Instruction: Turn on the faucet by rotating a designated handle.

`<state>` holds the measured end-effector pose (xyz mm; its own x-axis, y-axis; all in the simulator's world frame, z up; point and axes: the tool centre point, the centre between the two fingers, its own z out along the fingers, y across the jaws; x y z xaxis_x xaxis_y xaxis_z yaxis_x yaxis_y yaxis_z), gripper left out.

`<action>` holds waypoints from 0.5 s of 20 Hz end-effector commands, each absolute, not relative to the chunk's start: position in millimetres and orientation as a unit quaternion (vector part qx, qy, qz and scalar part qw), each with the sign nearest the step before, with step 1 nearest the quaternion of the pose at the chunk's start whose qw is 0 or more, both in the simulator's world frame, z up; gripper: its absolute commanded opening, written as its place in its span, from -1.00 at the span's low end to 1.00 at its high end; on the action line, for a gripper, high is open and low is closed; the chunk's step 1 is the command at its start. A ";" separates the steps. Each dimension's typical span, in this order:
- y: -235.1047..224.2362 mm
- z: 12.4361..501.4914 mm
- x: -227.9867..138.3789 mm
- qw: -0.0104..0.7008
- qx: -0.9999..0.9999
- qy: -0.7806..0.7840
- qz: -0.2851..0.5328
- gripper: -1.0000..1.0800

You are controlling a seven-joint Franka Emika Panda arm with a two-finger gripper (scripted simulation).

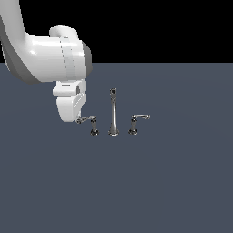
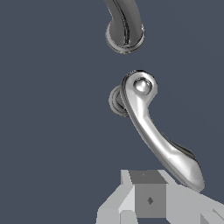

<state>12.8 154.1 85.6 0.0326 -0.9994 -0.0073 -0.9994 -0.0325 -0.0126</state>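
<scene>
Closing in on the handle, the lever on the exterior view's left of the faucet, with its curved arm reaching out toward the gripper. All three chrome pieces stand upright on the dark surface: tall spout in the middle, mirror-image lever well clear on the far side. I read this as the end of the approach, contact step not yet made. In the exterior view the gripper sits right at the lever tip, touching or just beside it; I can't tell which. The wrist view shows the lever arm sweeping from its post down to the gripper body, tip just beside it. Jaws are hidden in both views, so I can't tell how wide they stand. Next move, as I judge it: a sideways push on the tip, following an arc around the post, staying low enough not to slip over the lever.
</scene>
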 end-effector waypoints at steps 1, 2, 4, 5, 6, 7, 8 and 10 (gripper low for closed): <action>147.3 85.6 2.6 0.002 -0.717 0.697 -0.001 -1.00; 146.2 85.9 -0.6 0.002 -0.717 0.697 -0.001 -1.00; 144.2 85.6 -6.8 0.001 -0.717 0.697 -0.001 -1.00; 143.2 85.9 -10.0 0.001 -0.717 0.697 -0.001 -1.00; 142.2 85.8 -13.1 0.001 -0.717 0.697 0.000 -1.00; 141.1 85.7 -16.3 0.001 -0.717 0.697 0.000 -1.00; 140.1 85.7 -19.5 0.000 -0.717 0.697 0.000 -1.00; 139.0 86.0 -22.7 0.000 -0.717 0.697 0.000 -1.00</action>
